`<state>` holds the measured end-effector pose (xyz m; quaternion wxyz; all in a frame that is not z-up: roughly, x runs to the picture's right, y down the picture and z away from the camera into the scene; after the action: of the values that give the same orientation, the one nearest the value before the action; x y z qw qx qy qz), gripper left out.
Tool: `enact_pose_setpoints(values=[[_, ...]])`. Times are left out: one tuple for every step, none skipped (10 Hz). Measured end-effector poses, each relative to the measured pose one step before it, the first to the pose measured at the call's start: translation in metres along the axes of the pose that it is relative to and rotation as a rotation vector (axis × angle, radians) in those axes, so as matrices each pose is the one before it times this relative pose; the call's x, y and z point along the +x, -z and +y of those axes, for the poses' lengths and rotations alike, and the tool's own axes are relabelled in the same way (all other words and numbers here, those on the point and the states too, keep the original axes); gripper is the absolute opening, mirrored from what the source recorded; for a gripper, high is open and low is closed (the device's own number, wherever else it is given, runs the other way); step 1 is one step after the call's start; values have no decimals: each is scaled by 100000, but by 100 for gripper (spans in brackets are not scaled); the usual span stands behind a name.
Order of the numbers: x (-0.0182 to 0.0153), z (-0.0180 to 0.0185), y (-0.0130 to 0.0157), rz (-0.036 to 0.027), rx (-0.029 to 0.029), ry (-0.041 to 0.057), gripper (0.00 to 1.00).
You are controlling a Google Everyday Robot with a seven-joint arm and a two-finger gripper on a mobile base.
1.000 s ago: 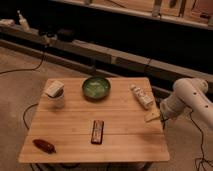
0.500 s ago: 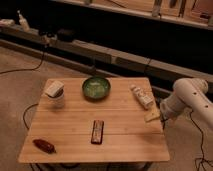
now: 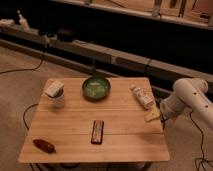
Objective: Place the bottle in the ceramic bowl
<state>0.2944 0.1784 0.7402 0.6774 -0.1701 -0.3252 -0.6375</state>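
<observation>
Camera view looks down on a wooden table point(image 3: 125, 145) from the front, on a carpeted floor with a long dark bench behind it. The bowl point(image 3: 96, 88) sits near the far edge, roughly midway along it, green with a lighter inside and nothing in it as far as I can see. The bottle point(image 3: 141, 96) lies on its side near the far right corner, neck pointing toward the far edge, well apart from the bowl and not touching it. The gripper point(image 3: 152, 116) is down at the right edge, just on the near side of the bottle, hanging off a white arm point(image 3: 187, 97) that reaches in from the right. Honestly can't tell if the gripper is apart or together, and I can't tell if it touches the bottle either; it just looks like a pale blob over the table edge. Over by the left edge there's a clear jar point(image 3: 56, 95) with a white block on top. A dark bar point(image 3: 97, 131) lies around the middle, toward the front edge, and a reddish-brown thing point(image 3: 44, 145) sits near the front left corner.
</observation>
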Motion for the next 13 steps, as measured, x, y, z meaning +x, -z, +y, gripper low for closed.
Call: enact_pose_setpoints(values=[[0, 0, 1, 0, -3, 1, 80], [0, 1, -1, 1, 2, 0, 80], [0, -1, -1, 1, 0, 2, 80], [0, 0, -1, -2, 2, 1, 80], [32, 85, -33, -34, -408, 50, 80], [232, 301, -10, 429, -1387, 159, 80], [600, 475, -122, 1191, -2443, 1427, 80], [1700, 577, -116, 3789, -4766, 4484, 80], [1835, 203, 21, 4598, -3861, 5242, 80], [1666, 356, 180, 5844, -2989, 4692, 80], [1832, 18, 226, 7295, -795, 5213, 80], [1528, -263, -81, 7276, 1788, 3709, 80], [1196, -17, 41, 5992, 1012, 2677, 80]])
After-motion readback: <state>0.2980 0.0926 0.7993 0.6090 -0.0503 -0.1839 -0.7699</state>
